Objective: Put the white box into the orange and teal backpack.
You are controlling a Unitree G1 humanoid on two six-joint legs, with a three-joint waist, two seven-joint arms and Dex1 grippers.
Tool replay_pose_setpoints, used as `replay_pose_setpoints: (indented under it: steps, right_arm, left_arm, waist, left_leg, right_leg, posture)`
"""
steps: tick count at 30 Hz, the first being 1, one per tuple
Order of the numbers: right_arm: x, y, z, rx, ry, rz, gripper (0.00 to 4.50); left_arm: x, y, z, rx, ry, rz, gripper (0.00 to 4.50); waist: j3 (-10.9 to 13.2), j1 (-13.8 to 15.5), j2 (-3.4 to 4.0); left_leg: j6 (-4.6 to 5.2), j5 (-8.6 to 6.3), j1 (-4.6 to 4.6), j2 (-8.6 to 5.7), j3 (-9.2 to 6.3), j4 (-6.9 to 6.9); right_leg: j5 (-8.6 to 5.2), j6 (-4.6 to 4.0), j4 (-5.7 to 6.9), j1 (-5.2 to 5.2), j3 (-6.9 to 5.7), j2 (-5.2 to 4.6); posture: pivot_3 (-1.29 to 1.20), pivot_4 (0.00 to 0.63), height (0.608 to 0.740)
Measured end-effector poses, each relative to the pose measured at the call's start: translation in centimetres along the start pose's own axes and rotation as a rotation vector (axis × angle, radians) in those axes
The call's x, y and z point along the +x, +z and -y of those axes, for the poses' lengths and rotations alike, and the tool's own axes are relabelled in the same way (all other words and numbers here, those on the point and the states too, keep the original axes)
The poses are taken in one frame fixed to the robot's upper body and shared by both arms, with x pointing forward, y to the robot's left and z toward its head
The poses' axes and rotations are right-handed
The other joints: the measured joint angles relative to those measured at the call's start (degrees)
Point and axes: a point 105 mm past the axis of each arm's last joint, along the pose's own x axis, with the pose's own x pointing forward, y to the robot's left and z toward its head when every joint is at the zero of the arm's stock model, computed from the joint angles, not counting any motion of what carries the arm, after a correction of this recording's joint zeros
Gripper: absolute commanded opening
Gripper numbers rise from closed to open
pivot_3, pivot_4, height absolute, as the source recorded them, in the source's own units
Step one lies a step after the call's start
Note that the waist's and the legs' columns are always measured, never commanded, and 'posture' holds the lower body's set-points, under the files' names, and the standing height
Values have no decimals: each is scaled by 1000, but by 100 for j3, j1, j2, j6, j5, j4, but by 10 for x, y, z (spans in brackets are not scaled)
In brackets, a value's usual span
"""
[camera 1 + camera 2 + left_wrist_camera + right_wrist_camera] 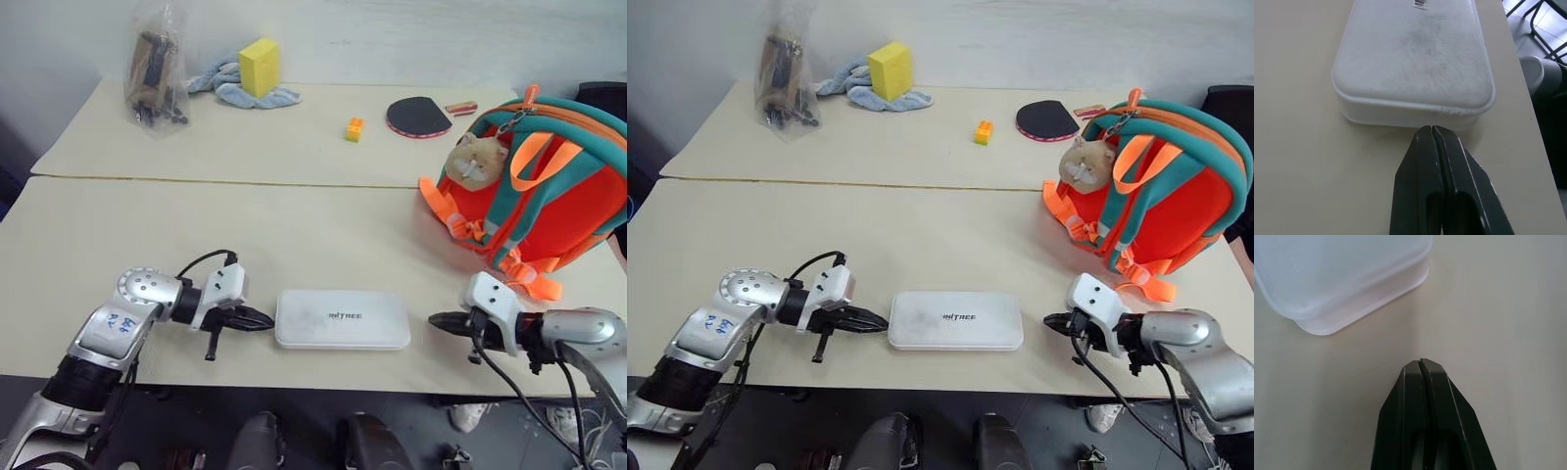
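Item: flat white rounded plastic box (342, 318), rigid, smooth, probably light and slippery. I'd press its short ends between my clenched, empty left gripper (266, 320) and right gripper (435, 318).

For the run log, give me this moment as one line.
white box flat on table, untouched | left gripper shut at its end | right gripper shut, apart | orange and teal backpack upright

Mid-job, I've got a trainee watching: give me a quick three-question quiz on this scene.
1. True or false: both hands are shut.
2. Which hand is closer to the white box: left hand or right hand?
3. What hangs on the backpack?

Key:
1. True.
2. Left: its tip is at the box's end; the right stands off with a gap of bare table.
3. A plush hamster.
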Motion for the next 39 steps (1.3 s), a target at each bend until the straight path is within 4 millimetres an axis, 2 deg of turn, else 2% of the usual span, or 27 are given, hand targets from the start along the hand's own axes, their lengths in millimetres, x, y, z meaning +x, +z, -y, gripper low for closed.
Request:
replay_pose_setpoints:
  steps: [5, 7, 14, 17, 20, 24, 27, 31, 39]
  right_arm:
    - [8, 0, -4, -3, 18, 4, 0]
    - [9, 1, -4, -5, 16, 8, 0]
    - [14, 5, -5, -60, 17, 8, 0]
    - [15, 5, -5, -77, 12, 5, 0]
    - [17, 6, -3, -73, 5, 12, 0]
    - [20, 6, -3, -74, 4, 14, 0]
    - [23, 8, -5, -77, 15, 17, 0]
    - [24, 7, 0, -75, -7, 12, 0]
    - [23, 5, 5, -54, -56, 7, 0]
  left_arm:
    - [1, -6, -6, -68, 27, -9, 17]
    - [-1, -11, -10, -137, 47, -11, 387]
    - [-23, -14, -13, -612, 0, 42, 2177]
    - [-23, -9, -11, -755, -27, 74, 3058]
    - [-14, -1, -13, -837, -40, 91, 3895]
    - [0, 6, -15, -910, -40, 93, 3895]
    - [12, 10, -16, -940, -42, 94, 3895]
    - [28, 20, -18, -982, -83, 127, 3895]
    - [39, 26, -21, -1026, -95, 138, 3895]
  waist:
    - [0, -2, 0]
    - [0, -4, 0]
    - [0, -23, 0]
    - [0, -18, 0]
    - [-2, -2, -1]
    - [-6, 35, 5]
    - [-12, 67, 15]
    - [-15, 148, 20]
    - [-17, 161, 22]
  left_leg:
    - [0, 0, 0, 0, -1, 2]
    - [0, 0, 1, 1, -1, 3]
    - [-4, 2, 7, 3, -4, 4]
    - [-5, 3, 7, 2, -5, 5]
    - [-5, 3, 9, 1, -7, 16]
    - [-2, 1, 21, -5, -27, 36]
    - [4, -11, 86, -9, -30, 23]
    - [7, -16, 87, -12, -30, 24]
    - [3, -18, 100, -13, -36, 26]
  right_leg:
    - [0, 0, 6, -1, -1, 0]
    - [0, 0, 8, 0, -1, 0]
    - [-5, -8, 22, -1, -5, 1]
    - [-5, -8, 22, 0, -5, 0]
    - [-5, -8, 28, 5, -6, -1]
    - [-5, -8, 26, 37, -22, -7]
    - [-5, -8, -6, 113, -26, -12]
    - [-5, -7, -16, 117, -26, -14]
    - [-4, -6, -36, 146, -34, -14]
  posture:
    - [0, 150, 740]
    - [0, 150, 740]
    - [0, 150, 740]
    - [0, 150, 740]
    - [0, 150, 740]
    - [0, 150, 740]
    - [0, 150, 740]
    - [0, 150, 740]
    - [0, 150, 740]
